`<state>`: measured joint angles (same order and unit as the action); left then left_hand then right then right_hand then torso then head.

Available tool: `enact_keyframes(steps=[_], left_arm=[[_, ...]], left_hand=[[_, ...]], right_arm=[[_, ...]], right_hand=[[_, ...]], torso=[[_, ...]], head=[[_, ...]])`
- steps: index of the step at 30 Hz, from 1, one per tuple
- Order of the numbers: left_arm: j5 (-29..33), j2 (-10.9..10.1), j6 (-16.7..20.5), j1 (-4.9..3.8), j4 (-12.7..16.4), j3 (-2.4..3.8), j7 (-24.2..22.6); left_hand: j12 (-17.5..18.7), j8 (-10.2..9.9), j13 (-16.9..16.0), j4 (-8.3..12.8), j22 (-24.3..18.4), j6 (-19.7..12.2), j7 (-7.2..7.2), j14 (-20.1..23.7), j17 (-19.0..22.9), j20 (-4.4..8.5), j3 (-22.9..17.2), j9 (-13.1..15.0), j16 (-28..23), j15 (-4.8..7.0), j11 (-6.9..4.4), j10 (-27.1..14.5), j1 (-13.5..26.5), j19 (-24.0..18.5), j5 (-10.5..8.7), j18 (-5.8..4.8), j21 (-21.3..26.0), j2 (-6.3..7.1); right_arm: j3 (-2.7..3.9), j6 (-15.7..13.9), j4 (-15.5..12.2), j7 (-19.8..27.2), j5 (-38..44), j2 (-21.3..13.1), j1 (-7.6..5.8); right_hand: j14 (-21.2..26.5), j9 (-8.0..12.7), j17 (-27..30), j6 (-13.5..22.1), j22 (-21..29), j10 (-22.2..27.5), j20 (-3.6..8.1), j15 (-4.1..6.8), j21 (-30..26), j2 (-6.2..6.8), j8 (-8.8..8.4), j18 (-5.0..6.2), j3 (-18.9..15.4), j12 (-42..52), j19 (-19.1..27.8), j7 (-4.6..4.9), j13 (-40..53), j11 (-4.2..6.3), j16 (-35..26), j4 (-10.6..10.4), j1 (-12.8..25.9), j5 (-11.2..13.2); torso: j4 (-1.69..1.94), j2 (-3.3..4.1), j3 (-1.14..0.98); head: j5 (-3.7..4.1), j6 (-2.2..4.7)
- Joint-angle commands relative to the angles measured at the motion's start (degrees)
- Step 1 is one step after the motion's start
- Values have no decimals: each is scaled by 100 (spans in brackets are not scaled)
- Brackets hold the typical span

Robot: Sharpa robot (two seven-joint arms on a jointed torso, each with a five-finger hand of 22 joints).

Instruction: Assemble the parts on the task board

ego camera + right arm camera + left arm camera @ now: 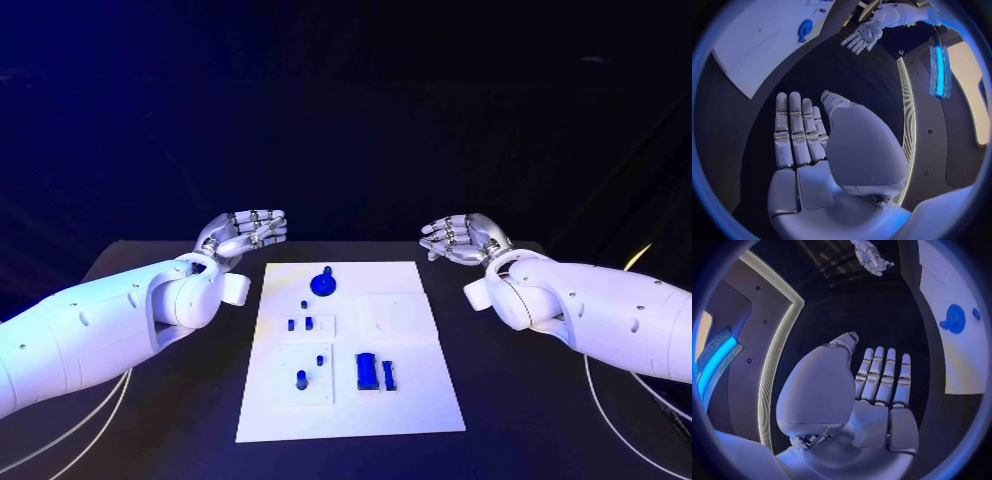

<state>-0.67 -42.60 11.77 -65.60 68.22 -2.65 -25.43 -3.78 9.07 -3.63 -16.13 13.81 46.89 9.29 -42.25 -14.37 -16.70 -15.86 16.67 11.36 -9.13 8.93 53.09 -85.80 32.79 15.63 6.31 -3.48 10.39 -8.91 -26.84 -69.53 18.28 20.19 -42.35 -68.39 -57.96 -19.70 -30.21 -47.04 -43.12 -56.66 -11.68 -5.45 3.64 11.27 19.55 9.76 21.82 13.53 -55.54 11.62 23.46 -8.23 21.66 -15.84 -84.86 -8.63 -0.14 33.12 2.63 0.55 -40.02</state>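
Several small blue parts sit on the flat white rectangular task board (411, 400), which lies in the middle of the black bench (173, 420) between the two arms. At the far end lies a round blue disc with a small knob or stem (323, 284); nearer the middle are two tiny blue pegs (299, 323), then two upright blue pegs (302, 379) on the near left, and beside them a blue rectangular block with a slimmer bar (375, 372). They look like hard moulded or printed plastic: light, stiff, smooth enough to slip from metal fingertips, and too small for a full grasp. A fingertip pinch across the sides seems right, taking the disc by its rim or its stem and the pegs by their shafts; the thin board may slide if pushed sideways. The silver left hand (244, 234) hovers beyond the board's far left corner, palm turned sideways, fingers loosely extended and holding nothing. The silver right hand (462, 238) hovers off the far right corner, equally empty, fingers apart. Both are well clear of every part.
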Motion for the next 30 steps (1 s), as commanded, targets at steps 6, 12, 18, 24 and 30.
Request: enact_keyframes(steps=[6, 12, 18, 24, 30], left_arm=[[56, 154, 181, 16, -184, 6, -102], [58, 99, 642, 95, 172, 45, -152], [61, -1, 1485, 241, 823, 117, -245], [65, -126, 2541, 424, 1638, 206, -361], [67, -192, 3094, 520, 2065, 253, -421]], left_hand=[[378, -907, 363, 1613, -1381, -4689, -929, 4225, 1437, 1670, 1586, -1667, -1136, 913, -893, -5309, 2934, -3279, -1563, -631, 348, -1039], [378, -907, 363, 1613, -1381, -4689, -929, 4225, 1437, 1670, 1586, -1667, -1136, 913, -893, -5309, 4194, -3279, -1563, -631, 348, -1039], [378, -907, 363, 1613, -1381, -4689, -929, 4225, 1437, 1670, 1586, -1667, -1136, 913, -893, -5309, 8580, -3279, -1563, -631, 348, -1039], [378, -907, 363, 1613, -1381, -4689, -929, 4225, 1437, 1670, 1586, -1667, -1136, 913, -893, -5309, 8580, -3279, -1563, -631, 348, -1039], [378, -907, 363, 1613, -1381, -4689, -929, 4225, 1437, 1670, 1586, -1667, -1136, 913, -893, -5309, 8580, -3279, -1563, -631, 348, -1039]], right_arm=[[36, 134, 235, 227, -267, 147, 47], [209, -243, -226, 414, -622, 70, 204], [521, -921, -1055, 751, -1260, -69, 487], [799, -1526, -1796, 1051, -1829, -193, 739], [891, -1726, -2041, 1151, -2018, -234, 823]], right_hand=[[5796, 1970, 3021, 4704, 4312, 5666, 1168, 545, -364, -1127, -1955, -976, -2182, -1353, 5554, -1162, -2346, 823, -2166, 1584, 3007, 863], [5796, 1970, 3021, 4704, 4312, 5666, 1168, 545, -364, -1127, -1955, -976, -2182, -1353, 5554, -1162, -2346, 823, -2166, 1584, 4233, 863], [5796, 1970, 3021, 4704, 4312, 5666, 1168, 545, -364, -1127, -1955, -976, -2182, -1353, 5554, -1162, -2346, 823, -2166, 1584, 8486, 863], [5796, 1970, 3021, 4704, 4312, 5666, 1168, 545, -364, -1127, -1955, -976, -2182, -1353, 5554, -1162, -2346, 823, -2166, 1584, 8486, 863], [5796, 1970, 3021, 4704, 4312, 5666, 1168, 545, -364, -1127, -1955, -976, -2182, -1353, 5554, -1162, -2346, 823, -2166, 1584, 8486, 863]], torso=[[9, -40, -24], [12, -120, -148], [14, -187, -251], [14, -194, -263], [14, -194, -263]], head=[[-37, 122], [-47, 351], [-55, 544], [-55, 565], [-55, 565]])
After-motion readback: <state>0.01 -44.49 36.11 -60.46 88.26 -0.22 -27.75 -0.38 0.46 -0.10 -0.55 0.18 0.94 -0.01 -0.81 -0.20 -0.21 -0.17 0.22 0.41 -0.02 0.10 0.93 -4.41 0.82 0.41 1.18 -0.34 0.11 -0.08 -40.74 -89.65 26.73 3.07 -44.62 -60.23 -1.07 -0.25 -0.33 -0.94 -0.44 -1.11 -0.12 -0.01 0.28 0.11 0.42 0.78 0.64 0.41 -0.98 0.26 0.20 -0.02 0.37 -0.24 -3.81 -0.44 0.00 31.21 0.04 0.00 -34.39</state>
